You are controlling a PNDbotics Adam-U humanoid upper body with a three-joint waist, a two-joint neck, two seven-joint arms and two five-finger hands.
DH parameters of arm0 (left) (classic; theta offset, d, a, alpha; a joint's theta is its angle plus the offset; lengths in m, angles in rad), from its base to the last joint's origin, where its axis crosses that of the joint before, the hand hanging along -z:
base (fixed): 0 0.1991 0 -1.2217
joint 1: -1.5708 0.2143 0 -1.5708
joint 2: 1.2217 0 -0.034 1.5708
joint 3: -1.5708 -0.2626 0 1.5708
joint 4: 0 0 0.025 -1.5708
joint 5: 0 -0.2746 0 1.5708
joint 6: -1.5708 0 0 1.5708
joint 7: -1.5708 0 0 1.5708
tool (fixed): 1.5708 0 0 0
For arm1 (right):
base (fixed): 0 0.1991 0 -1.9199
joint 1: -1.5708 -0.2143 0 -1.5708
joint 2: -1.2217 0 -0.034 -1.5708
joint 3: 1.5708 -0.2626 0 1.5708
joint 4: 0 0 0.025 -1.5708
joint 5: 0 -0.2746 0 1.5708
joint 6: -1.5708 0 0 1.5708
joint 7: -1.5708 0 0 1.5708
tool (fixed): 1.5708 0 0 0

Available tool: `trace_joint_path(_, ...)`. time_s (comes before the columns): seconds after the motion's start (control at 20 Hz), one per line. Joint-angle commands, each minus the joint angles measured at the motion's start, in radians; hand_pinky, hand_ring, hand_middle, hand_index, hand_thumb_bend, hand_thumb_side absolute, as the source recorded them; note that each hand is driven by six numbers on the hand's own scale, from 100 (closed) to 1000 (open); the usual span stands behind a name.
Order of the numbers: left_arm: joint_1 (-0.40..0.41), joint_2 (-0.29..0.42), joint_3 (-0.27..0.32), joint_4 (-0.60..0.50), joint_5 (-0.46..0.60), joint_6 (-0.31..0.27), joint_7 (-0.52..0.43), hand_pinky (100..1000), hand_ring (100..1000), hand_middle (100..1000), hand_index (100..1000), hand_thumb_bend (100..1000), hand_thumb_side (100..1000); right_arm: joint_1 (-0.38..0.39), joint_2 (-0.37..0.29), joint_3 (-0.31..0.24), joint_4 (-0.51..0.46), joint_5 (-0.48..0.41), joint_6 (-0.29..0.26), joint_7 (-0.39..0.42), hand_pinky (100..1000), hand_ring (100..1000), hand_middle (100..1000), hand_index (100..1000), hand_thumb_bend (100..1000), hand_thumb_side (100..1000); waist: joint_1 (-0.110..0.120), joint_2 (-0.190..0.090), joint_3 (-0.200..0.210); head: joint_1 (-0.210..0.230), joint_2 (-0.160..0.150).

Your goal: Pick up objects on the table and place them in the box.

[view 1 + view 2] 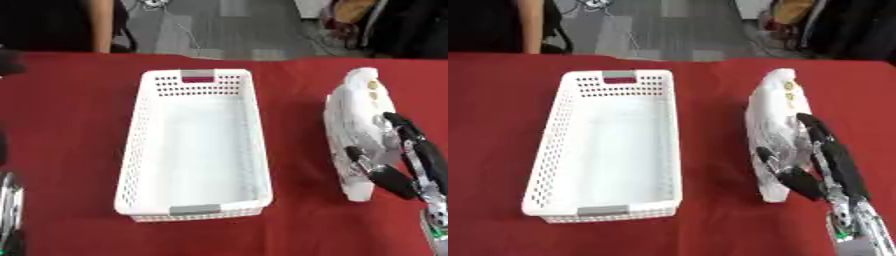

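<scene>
A long white plastic-wrapped package (359, 107) lies on the red tablecloth to the right of the box, its long side running front to back. My right hand (418, 159) comes in from the lower right and sits on the package's near half. Its black fingers (826, 137) lie over the top and the thumb (785, 175) is at the package's left side, with the hand open round it. The box is a white perforated basket (131, 145) in the middle of the table, with nothing inside. A silver and black part of my left arm (9, 215) shows at the lower left edge.
The red cloth (61, 125) covers the whole table, with bare stretches left of the basket and in the gap between basket and package. Beyond the far edge is grey floor with cables and dark items.
</scene>
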Motion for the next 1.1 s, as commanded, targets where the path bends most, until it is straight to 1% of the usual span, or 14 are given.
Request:
trace_joint_path(0.05, -0.008, 0.015, 0.002, -0.015, 0.003, 0.001, -0.001, 620, 608, 741, 768, 100, 1000, 0.0, -0.002, 0.008, 0.004, 0.006, 0.003, 0.011, 520, 839, 926, 1000, 586, 738, 0.002, -0.006, 0.002, 0.005, -0.019)
trace_joint_path(0.1, -0.008, 0.015, 0.002, -0.015, 0.003, 0.001, -0.002, 620, 608, 741, 768, 100, 1000, 0.0, -0.002, 0.009, 0.005, 0.006, 0.005, 0.011, 422, 797, 909, 1000, 584, 701, 0.002, -0.006, 0.002, 0.005, -0.019)
trace_joint_path(0.15, -0.008, 0.015, 0.002, -0.015, 0.003, 0.001, -0.002, 620, 608, 741, 768, 100, 1000, -0.001, -0.002, 0.009, 0.006, 0.006, 0.009, 0.009, 349, 766, 890, 1000, 578, 673, 0.002, -0.006, 0.002, 0.005, -0.019)
trace_joint_path(0.2, -0.008, 0.015, 0.002, -0.015, 0.003, 0.001, -0.002, 620, 608, 741, 768, 100, 1000, -0.001, -0.002, 0.01, 0.006, 0.006, 0.012, 0.006, 279, 730, 871, 1000, 548, 639, 0.002, -0.006, 0.002, 0.005, -0.019)
trace_joint_path(0.3, -0.008, 0.015, 0.002, -0.015, 0.003, 0.001, -0.002, 620, 608, 741, 769, 100, 1000, -0.001, -0.002, 0.011, 0.005, 0.007, 0.018, -0.002, 136, 641, 806, 988, 454, 525, 0.002, -0.006, 0.002, 0.005, -0.019)
trace_joint_path(0.35, -0.008, 0.014, 0.002, -0.015, 0.003, 0.001, -0.002, 620, 608, 742, 769, 100, 1000, -0.001, -0.002, 0.012, 0.004, 0.007, 0.021, -0.007, 100, 605, 776, 966, 429, 484, 0.002, -0.006, 0.002, 0.005, -0.019)
trace_joint_path(0.4, -0.008, 0.014, 0.002, -0.015, 0.003, 0.001, -0.002, 621, 608, 742, 769, 100, 1000, -0.001, -0.002, 0.013, 0.003, 0.008, 0.023, -0.011, 100, 583, 753, 948, 411, 453, 0.002, -0.006, 0.002, 0.005, -0.019)
trace_joint_path(0.5, -0.008, 0.014, 0.002, -0.015, 0.003, 0.001, -0.002, 621, 608, 742, 768, 100, 1000, -0.001, -0.002, 0.012, 0.0, 0.009, 0.026, -0.026, 100, 497, 637, 857, 291, 320, 0.002, -0.006, 0.002, 0.005, -0.019)
trace_joint_path(0.6, -0.008, 0.014, 0.002, -0.015, 0.004, 0.001, -0.002, 621, 608, 742, 768, 100, 1000, 0.0, -0.002, 0.011, -0.003, 0.011, 0.028, -0.048, 100, 456, 561, 789, 182, 231, 0.002, -0.006, 0.002, 0.006, -0.019)
trace_joint_path(0.7, -0.008, 0.014, 0.002, -0.015, 0.004, 0.001, -0.002, 621, 608, 742, 768, 100, 1000, 0.001, -0.002, 0.01, -0.007, 0.011, 0.029, -0.076, 100, 429, 499, 729, 100, 162, 0.001, -0.006, 0.002, 0.006, -0.018)
trace_joint_path(0.75, -0.008, 0.014, 0.002, -0.015, 0.004, 0.001, -0.002, 621, 608, 742, 768, 100, 1000, 0.001, -0.002, 0.009, -0.008, 0.01, 0.028, -0.091, 100, 405, 463, 695, 100, 133, 0.001, -0.006, 0.002, 0.007, -0.019)
trace_joint_path(0.85, -0.008, 0.014, 0.002, -0.015, 0.004, 0.001, -0.003, 622, 608, 742, 768, 100, 1000, 0.001, -0.001, 0.008, -0.011, 0.008, 0.026, -0.124, 100, 370, 402, 631, 100, 110, 0.001, -0.006, 0.002, 0.007, -0.019)
trace_joint_path(1.05, -0.008, 0.014, 0.002, -0.015, 0.005, 0.0, -0.003, 622, 608, 743, 768, 100, 1000, 0.003, -0.001, 0.008, -0.014, 0.0, 0.016, -0.188, 100, 266, 257, 489, 100, 100, 0.002, -0.006, 0.001, 0.008, -0.019)
trace_joint_path(1.1, -0.008, 0.014, 0.002, -0.015, 0.005, 0.0, -0.003, 622, 608, 743, 768, 100, 1000, 0.003, -0.001, 0.007, -0.016, -0.003, 0.013, -0.207, 100, 220, 213, 448, 100, 100, 0.002, -0.007, 0.001, 0.008, -0.019)
